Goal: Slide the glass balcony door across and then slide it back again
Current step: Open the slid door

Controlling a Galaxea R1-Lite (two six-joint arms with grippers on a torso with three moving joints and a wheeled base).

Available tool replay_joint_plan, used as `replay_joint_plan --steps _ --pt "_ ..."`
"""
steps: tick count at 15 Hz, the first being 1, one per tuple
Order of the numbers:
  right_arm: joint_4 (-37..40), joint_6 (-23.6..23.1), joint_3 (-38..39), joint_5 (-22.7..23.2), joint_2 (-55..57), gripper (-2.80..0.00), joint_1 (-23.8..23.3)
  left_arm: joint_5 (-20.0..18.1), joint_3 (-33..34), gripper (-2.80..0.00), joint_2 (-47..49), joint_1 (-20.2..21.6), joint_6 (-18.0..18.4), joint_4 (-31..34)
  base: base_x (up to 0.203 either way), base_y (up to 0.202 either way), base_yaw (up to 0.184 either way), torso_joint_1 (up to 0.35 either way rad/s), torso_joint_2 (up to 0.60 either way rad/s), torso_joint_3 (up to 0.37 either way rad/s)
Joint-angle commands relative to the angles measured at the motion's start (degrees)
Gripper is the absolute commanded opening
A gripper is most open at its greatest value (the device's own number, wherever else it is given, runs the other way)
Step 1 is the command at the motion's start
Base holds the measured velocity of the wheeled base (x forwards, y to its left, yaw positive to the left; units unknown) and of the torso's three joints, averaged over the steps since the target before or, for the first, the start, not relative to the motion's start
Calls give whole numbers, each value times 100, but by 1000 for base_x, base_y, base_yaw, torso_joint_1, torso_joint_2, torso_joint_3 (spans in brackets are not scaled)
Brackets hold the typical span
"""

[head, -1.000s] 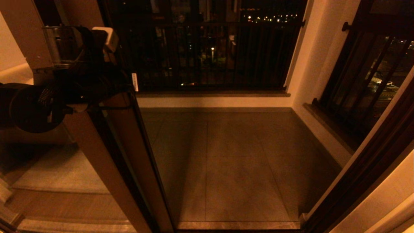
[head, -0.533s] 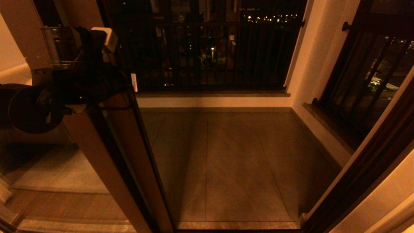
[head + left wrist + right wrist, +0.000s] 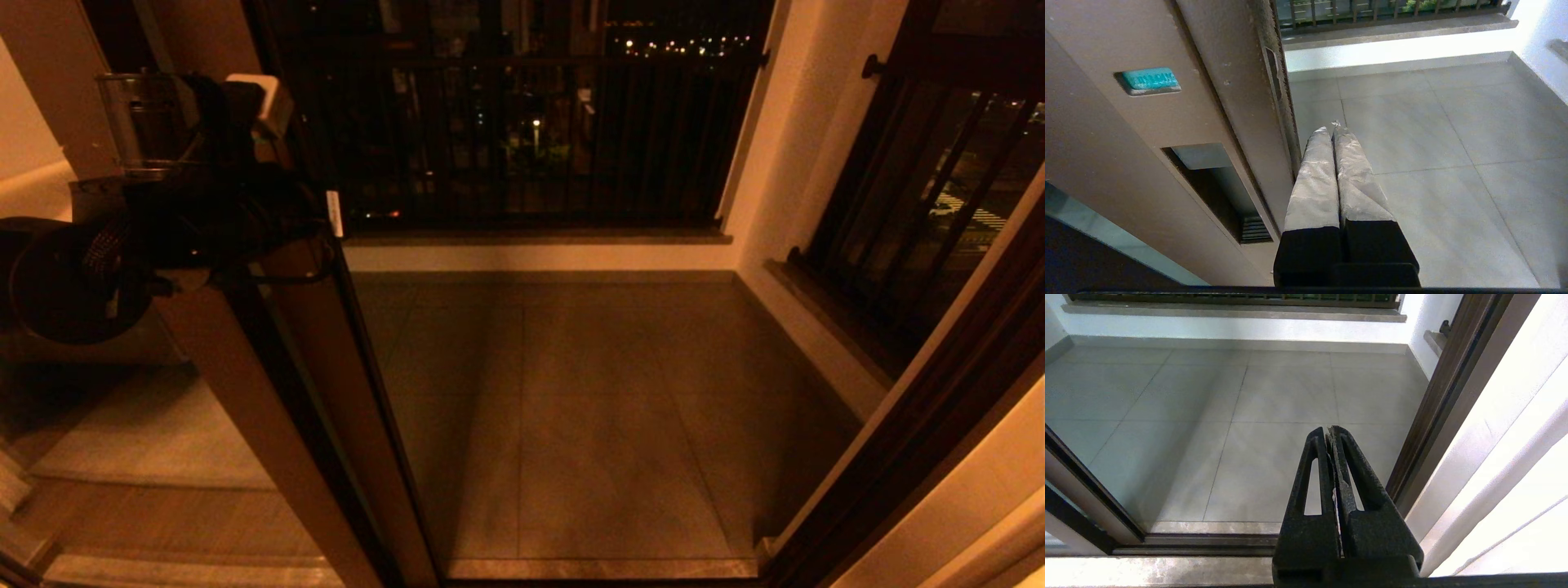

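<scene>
The glass balcony door (image 3: 314,384) stands at the left of the opening, its dark brown stile (image 3: 1208,102) carrying a recessed handle (image 3: 1216,188) and a small teal tab (image 3: 1150,79). My left arm (image 3: 188,212) is raised against that stile. The left gripper (image 3: 1329,128) is shut with nothing between its taped fingers (image 3: 1314,179), which lie along the stile's leading edge, on the side of the open doorway. My right gripper (image 3: 1329,430) is shut and empty, hanging over the threshold near the right jamb; it does not show in the head view.
The doorway opens onto a tiled balcony floor (image 3: 588,408) behind a black barred railing (image 3: 531,139). The dark right jamb (image 3: 922,425) and a pale curtain (image 3: 1506,457) bound the right side. The floor track (image 3: 1208,539) runs across the threshold.
The left arm has shifted slightly to the left over the last second. The rest of the head view is unchanged.
</scene>
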State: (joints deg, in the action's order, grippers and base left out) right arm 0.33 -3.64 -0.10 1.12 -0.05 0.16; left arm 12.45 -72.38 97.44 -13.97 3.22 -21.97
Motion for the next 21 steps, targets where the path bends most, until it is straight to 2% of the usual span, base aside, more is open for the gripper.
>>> replay_joint_plan --steps 1,6,9,16,19,21 --pt "0 -5 1 2 5 -280 2 21 13 -280 3 24 0 -9 0 0 0 0 0 0" --pt "0 -5 1 2 5 -280 2 -9 31 -280 3 134 2 -9 0 0 0 0 0 0" --pt "2 -5 1 2 5 -280 2 -159 48 -280 -50 259 3 -9 0 0 0 0 0 0" --pt "2 -5 1 2 5 -280 2 -164 50 -280 -142 262 3 -9 0 0 0 0 0 0" --pt "-2 0 1 2 9 -280 2 -151 236 -280 -601 -167 -2 -9 0 0 0 0 0 0" --pt "2 -4 1 2 5 -280 2 -150 539 -280 -1300 -585 -4 16 0 0 0 0 0 0"
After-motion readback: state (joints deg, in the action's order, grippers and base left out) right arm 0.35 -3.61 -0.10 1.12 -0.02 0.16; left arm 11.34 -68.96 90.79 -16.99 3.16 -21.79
